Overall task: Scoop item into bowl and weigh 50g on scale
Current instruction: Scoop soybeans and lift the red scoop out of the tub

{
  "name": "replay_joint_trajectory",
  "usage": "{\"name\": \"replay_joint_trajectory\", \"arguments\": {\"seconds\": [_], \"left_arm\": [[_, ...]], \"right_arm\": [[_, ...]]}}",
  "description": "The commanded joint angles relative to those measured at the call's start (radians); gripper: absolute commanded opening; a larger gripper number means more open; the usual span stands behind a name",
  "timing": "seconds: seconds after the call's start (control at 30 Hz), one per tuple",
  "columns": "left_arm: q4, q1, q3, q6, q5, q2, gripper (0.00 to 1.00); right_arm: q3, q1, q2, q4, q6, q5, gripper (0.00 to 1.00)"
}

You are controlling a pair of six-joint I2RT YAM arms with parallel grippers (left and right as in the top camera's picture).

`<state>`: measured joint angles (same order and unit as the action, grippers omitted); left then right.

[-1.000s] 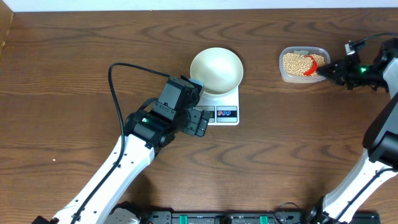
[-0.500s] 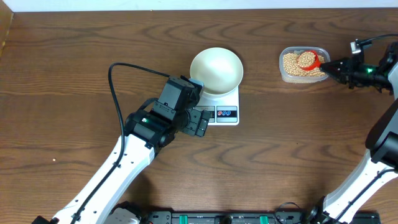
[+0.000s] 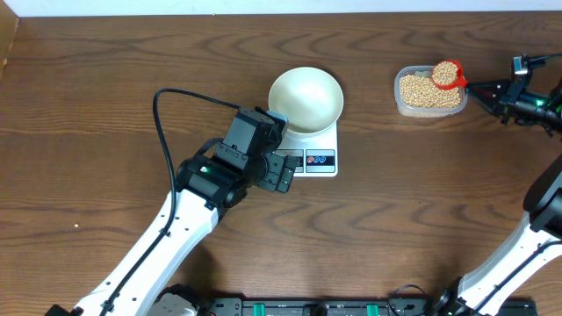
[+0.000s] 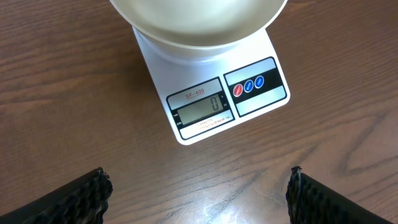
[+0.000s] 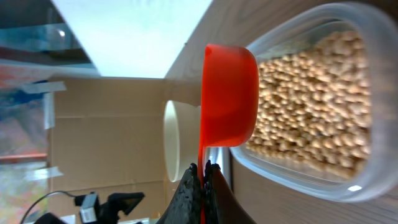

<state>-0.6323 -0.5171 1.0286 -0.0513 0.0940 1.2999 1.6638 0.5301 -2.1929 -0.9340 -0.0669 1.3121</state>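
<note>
Pinching the thin handle of a red scoop (image 3: 447, 74), the right gripper (image 3: 477, 87) has its jaws closed tight at the upper right of the frame. The scoop, filled with beans (image 3: 421, 93), hangs over the upper right corner of the clear container (image 3: 398, 98). At centre, the white bowl (image 3: 305, 99) sits on the scale (image 3: 320, 161), whose display reads zero. The left gripper (image 4: 199, 180), jaws spread wide and empty, hovers above the surface (image 3: 88, 105) just lower left of the scale.
</note>
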Motion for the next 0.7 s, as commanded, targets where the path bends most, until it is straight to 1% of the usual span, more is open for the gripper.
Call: {"name": "replay_joint_trajectory", "arguments": {"seconds": [0.0, 0.4, 0.67], "left_arm": [[-0.003, 0.003, 0.002, 0.003, -0.016, -0.007, 0.92], [-0.003, 0.003, 0.002, 0.003, -0.016, -0.007, 0.92], [-0.003, 0.003, 0.002, 0.003, -0.016, -0.007, 0.92]], "right_arm": [[-0.005, 0.0, -0.009, -0.002, -0.024, 0.122, 0.01], [-0.004, -0.063, -0.009, 0.0, -0.023, 0.24, 0.01], [-0.004, -0.154, -0.009, 0.0, -0.008, 0.25, 0.01]]}}
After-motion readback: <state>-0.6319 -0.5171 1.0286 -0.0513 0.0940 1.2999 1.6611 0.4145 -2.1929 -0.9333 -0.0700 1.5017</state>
